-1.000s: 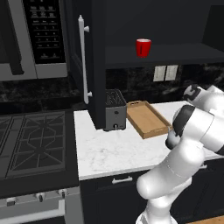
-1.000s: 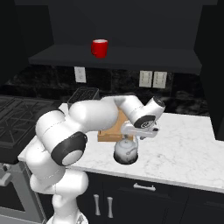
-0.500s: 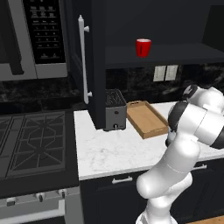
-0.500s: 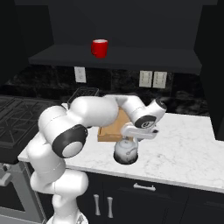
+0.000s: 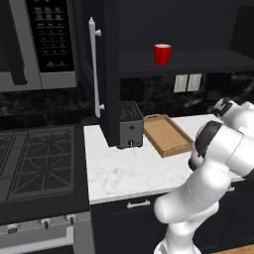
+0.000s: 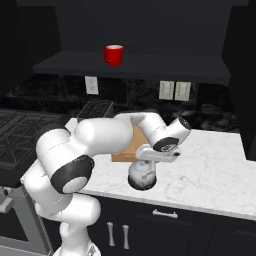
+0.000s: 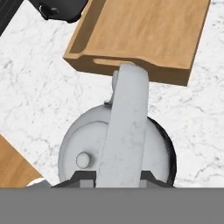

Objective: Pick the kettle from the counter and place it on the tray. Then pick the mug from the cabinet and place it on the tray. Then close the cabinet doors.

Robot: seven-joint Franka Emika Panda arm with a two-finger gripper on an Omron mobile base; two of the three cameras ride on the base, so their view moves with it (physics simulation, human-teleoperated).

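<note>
Carrying the kettle [image 6: 142,176] with my hand [image 6: 148,161] clamped on its handle, tray [image 7: 144,35] ahead; mug [image 6: 114,54] and doors remain.

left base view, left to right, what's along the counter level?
stovetop → toaster → tray → robot arm

- Even, flat rendered light, sharp throughout, no blur or edge distortion.
- The white marble-patterned counter [image 5: 129,171] is brightest; above it, the tall black wall cabinet [image 6: 135,30] interior sits dim.
- A black base rings the squat silver-grey metal kettle [image 7: 94,146].
</note>
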